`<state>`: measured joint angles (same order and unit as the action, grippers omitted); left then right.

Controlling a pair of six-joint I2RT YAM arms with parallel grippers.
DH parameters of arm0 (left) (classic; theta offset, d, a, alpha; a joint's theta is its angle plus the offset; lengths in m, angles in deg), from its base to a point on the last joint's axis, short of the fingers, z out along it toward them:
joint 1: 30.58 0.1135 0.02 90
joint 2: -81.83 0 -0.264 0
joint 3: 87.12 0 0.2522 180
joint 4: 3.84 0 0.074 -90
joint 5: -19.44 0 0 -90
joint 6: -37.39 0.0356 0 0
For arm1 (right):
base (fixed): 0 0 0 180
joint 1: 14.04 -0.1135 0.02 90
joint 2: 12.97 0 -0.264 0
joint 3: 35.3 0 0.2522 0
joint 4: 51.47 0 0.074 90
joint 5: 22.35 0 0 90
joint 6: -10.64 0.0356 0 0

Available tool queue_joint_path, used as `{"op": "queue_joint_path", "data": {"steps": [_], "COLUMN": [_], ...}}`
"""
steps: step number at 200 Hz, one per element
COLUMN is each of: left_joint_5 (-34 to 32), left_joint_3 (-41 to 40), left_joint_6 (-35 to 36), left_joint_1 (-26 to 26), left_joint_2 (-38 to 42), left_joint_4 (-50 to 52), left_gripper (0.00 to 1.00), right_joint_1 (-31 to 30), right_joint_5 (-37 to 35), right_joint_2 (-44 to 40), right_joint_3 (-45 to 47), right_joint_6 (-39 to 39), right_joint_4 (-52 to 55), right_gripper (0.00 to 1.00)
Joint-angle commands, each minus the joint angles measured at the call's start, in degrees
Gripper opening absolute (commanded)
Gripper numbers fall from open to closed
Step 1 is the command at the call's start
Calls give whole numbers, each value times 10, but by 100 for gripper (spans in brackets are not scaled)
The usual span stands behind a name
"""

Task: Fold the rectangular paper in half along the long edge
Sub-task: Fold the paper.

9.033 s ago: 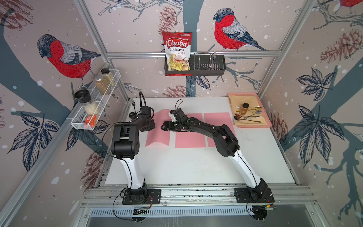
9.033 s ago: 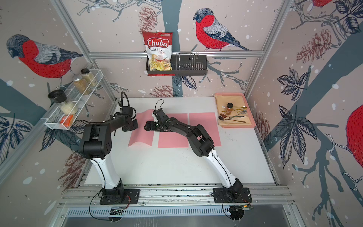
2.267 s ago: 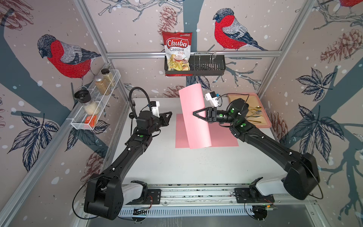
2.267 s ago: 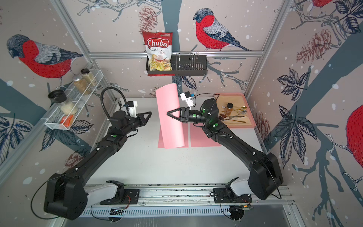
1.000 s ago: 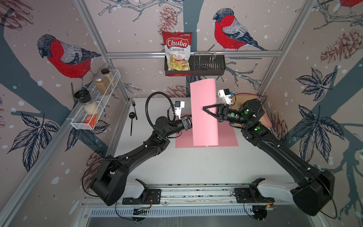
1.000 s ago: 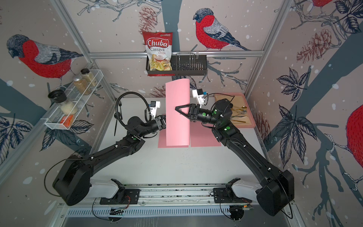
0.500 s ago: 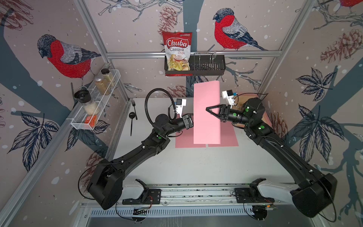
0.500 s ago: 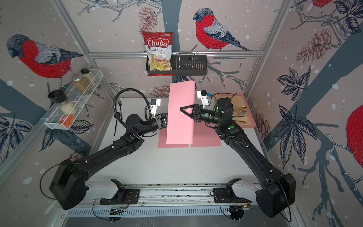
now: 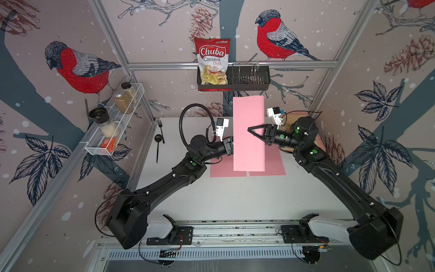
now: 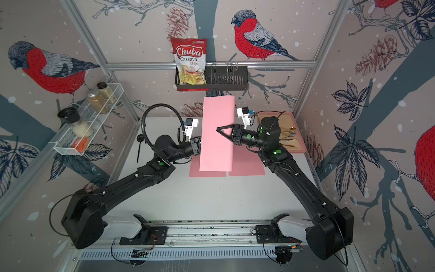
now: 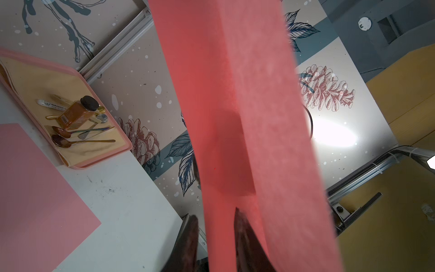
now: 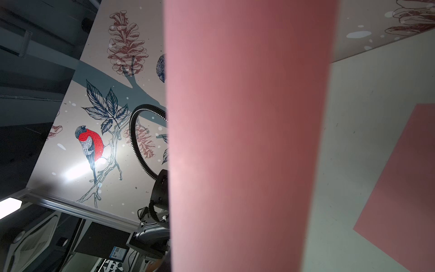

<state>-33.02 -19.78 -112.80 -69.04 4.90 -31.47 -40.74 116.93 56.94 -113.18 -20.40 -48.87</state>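
High above the table's point(image 9: 235, 200) middle, right gripper point(image 9: 250, 129) pinches the pink paper point(image 9: 244, 153); left gripper's point(image 11: 215, 216) jaws have just parted around it, crease likely unpressed.

My right gripper point(image 10: 219, 129) pinches the pink paper point(image 10: 215, 146) aloft over the table point(image 10: 211, 200); left arm point(image 10: 141, 179) reaches its left edge; two pink sheets point(image 10: 247, 170) lie flat beneath.

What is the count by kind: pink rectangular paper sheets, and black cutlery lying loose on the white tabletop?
Pink rectangular paper sheets: 3 (raised sheet, two flat sheets)
Black cutlery pieces: 2 (fork, spoon)
Total: 5
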Motion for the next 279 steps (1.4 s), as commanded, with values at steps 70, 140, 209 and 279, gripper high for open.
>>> {"op": "queue_joint_path", "data": {"steps": [70,140,209,279], "left_joint_5": [16,4,-6,-9], "left_joint_3": [10,7,7,6], "left_joint_6": [9,21,32,38], "left_joint_1": [-17,-19,-19,-20], "left_joint_2": [-18,-5,7,12], "left_joint_4": [-8,5,24,32], "left_gripper": [0,0,0,0], "right_joint_1": [-2,14,31,33], "right_joint_5": [17,20,15,-19], "right_joint_2": [6,-5,-18,-27], "right_joint_3": [8,21,25,15], "right_joint_6": [35,34,24,-17], "right_joint_4": [-67,-63,-45,8], "right_gripper": [36,38,49,56]}}
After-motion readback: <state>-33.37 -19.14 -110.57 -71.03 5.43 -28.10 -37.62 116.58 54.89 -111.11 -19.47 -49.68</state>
